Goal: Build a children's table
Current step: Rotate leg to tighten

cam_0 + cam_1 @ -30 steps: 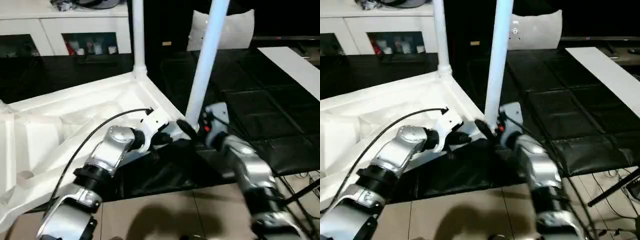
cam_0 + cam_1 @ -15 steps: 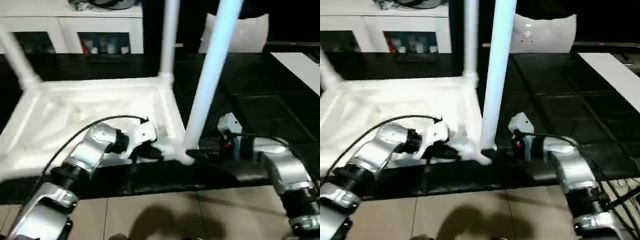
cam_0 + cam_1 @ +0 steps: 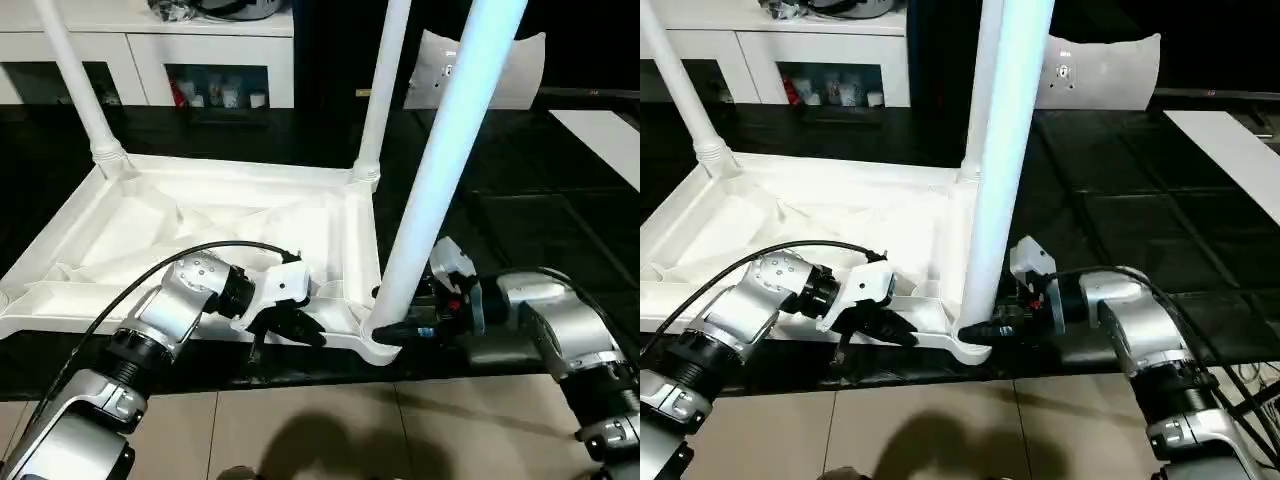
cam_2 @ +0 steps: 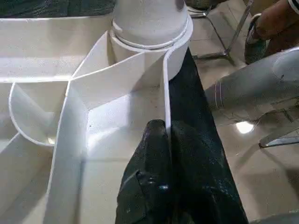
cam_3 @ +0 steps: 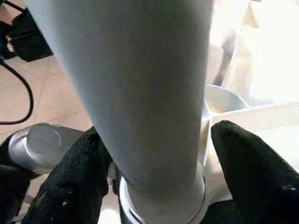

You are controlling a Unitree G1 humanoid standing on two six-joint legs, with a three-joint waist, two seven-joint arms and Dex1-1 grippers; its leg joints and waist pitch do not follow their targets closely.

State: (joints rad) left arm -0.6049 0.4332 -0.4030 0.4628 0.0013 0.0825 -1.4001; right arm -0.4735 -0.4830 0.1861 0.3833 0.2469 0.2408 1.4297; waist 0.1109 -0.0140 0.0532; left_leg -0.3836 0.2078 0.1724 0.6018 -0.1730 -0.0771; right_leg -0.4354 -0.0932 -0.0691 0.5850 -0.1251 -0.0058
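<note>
Upturned table top [image 3: 200, 215] is lying flat, legs [image 3: 445, 160] pointing up; left gripper [image 4: 163, 140] is pinching its near-edge rib closed; right gripper [image 5: 154, 158] is straddling the near-corner leg, fingers spread.

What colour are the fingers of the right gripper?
Black. The fingers show best in the right wrist view, one on each side of the white table leg.

White cabinet [image 3: 150, 45] along the far wall, open shelf compartments below its top. Small bottles and containers [image 3: 215, 95] inside the middle compartment; dark cables or gear [image 3: 215, 8] piled on the cabinet top. Black-covered work table across the middle ground, seams visible. Beige floor tiles [image 3: 300, 430] nearest the camera. Flat white board [image 3: 1230, 150] lying on the work table at far right. White curved plastic piece [image 3: 500, 70] standing behind, right of centre. Metal stand legs [image 4: 224, 42] on the tiles.
</note>
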